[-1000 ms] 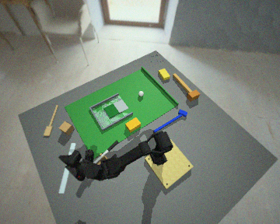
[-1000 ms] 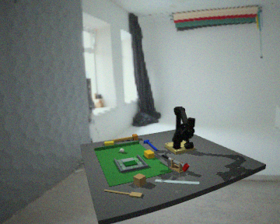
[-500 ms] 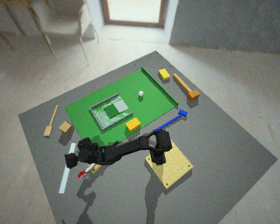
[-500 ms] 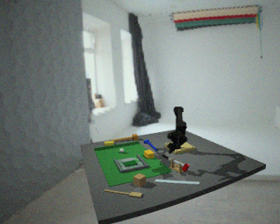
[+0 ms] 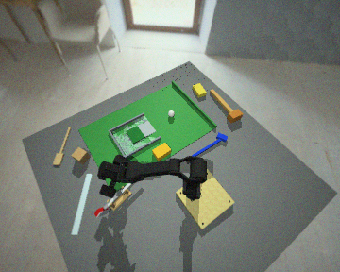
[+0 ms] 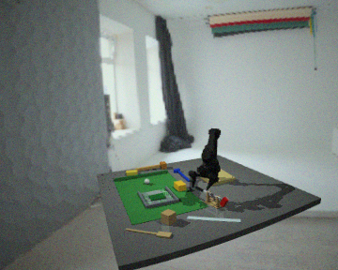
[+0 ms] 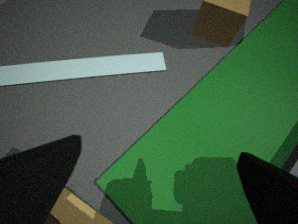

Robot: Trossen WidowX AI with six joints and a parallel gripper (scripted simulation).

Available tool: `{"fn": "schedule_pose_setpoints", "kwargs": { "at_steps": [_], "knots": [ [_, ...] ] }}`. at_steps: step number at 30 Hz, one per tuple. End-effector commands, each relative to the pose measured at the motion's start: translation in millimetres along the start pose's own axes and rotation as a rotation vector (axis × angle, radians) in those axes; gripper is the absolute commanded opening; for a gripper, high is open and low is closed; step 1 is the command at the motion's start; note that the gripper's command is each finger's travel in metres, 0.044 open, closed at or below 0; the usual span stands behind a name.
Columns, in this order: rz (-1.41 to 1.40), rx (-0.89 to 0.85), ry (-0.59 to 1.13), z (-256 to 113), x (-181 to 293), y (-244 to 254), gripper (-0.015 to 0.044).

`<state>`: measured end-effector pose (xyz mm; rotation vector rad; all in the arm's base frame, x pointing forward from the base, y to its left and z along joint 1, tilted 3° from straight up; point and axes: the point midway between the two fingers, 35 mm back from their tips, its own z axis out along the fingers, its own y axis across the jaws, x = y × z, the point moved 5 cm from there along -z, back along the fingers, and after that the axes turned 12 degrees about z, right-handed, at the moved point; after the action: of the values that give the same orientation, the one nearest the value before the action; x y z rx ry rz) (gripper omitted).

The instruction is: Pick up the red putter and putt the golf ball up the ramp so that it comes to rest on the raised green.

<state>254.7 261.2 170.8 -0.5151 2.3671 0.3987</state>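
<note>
The red putter's head (image 5: 99,212) (image 6: 223,202) sticks out from a small wooden stand (image 5: 121,200) (image 6: 212,199); its pale shaft leans across the stand toward the green mat. A corner of the stand shows in the wrist view (image 7: 82,207), but the putter does not. My gripper (image 5: 111,178) (image 6: 195,188) (image 7: 160,151) is open and empty, above the mat's near corner beside the shaft's end. The white golf ball (image 5: 171,113) (image 6: 146,181) rests on the mat (image 5: 94,132) (image 6: 130,202) (image 7: 240,90). The grey-walled raised green (image 5: 135,134) (image 6: 158,197) has a pale ramp (image 5: 148,128) facing the ball's side.
An orange-yellow block (image 5: 161,150) (image 6: 179,186) sits on the mat. A pale bar (image 5: 81,203) (image 6: 214,218) (image 7: 85,68) and a tan block (image 5: 80,154) (image 6: 168,217) (image 7: 220,25) lie off it. A blue mallet (image 5: 208,146), an orange mallet (image 5: 223,103) and a wooden paddle (image 5: 61,148) lie around.
</note>
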Motion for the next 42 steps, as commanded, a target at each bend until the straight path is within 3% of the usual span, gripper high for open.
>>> {"fn": "schedule_pose_setpoints", "kwargs": {
  "at_steps": [1, 11, 27, 42],
  "knots": [
    [-0.633, -0.164, 0.359, -16, 28, -60, 0.044],
    [-0.957, -0.465, 0.491, -43, 50, -86, 0.044],
    [-0.96, -0.467, 0.491, -43, 49, -87, 0.044],
    [-0.96, -0.467, 0.491, -16, 73, -90, 0.044]
  ]
}}
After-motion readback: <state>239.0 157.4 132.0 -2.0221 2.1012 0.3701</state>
